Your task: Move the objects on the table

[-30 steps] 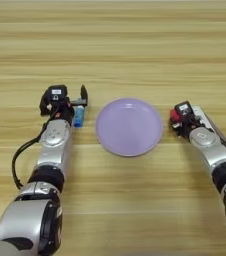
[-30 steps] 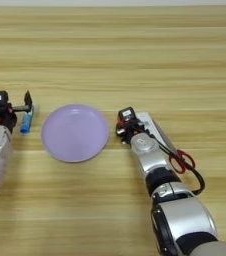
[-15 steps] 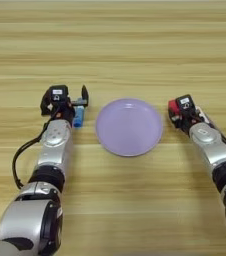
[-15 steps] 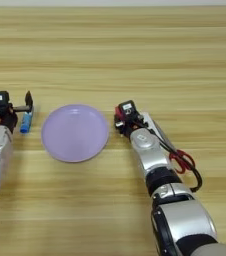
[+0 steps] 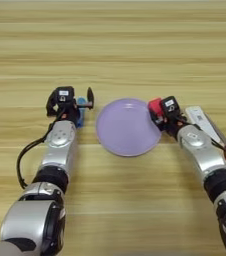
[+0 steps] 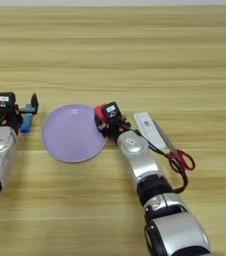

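A broad light-brown wooden table (image 5: 135,45) with horizontal grain stripes fills both views; only a thin pale strip beyond it shows. A round lilac plate (image 5: 127,126) lies at the middle. At its right rim the right gripper (image 5: 156,111) is clenched on a small red cube (image 5: 154,106), which sits over the plate's edge. Left of the plate, the left gripper (image 5: 70,100) has its fingers spread wide around a short blue-and-white cylinder (image 5: 80,112) lying on the table. A white oblong remote-like bar (image 6: 149,130) lies right of the right arm, with red-handled scissors (image 6: 177,156) just beside it. The right eye view shows both scissor loops whole; the left eye view cuts them at its right edge.
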You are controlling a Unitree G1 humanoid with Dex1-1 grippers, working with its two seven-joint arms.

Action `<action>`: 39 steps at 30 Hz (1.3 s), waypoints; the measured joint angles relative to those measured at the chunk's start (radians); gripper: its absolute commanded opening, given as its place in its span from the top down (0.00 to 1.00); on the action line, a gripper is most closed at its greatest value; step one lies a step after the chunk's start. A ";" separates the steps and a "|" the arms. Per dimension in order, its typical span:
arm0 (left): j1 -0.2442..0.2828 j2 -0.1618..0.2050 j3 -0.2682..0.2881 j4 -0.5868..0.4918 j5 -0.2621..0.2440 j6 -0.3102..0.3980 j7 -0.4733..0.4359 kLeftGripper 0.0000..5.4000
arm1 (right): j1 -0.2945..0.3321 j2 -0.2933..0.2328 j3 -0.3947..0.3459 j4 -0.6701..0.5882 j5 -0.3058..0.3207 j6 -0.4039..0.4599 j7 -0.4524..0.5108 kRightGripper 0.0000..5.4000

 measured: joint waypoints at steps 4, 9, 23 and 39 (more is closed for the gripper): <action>0.000 -0.001 -0.002 0.000 0.001 0.001 0.001 0.00 | 0.007 0.019 0.024 0.000 -0.007 0.000 0.010 0.58; 0.000 -0.004 -0.007 0.000 0.003 0.003 0.002 0.00 | 0.007 0.026 0.046 0.026 -0.027 0.000 0.015 0.58; 0.000 -0.011 -0.022 0.000 0.004 0.022 0.003 0.00 | 0.004 0.045 0.057 0.083 -0.028 0.001 0.045 0.58; 0.000 -0.011 -0.024 0.000 0.004 0.023 0.010 0.00 | 0.004 0.047 0.069 0.084 -0.034 0.001 0.067 0.24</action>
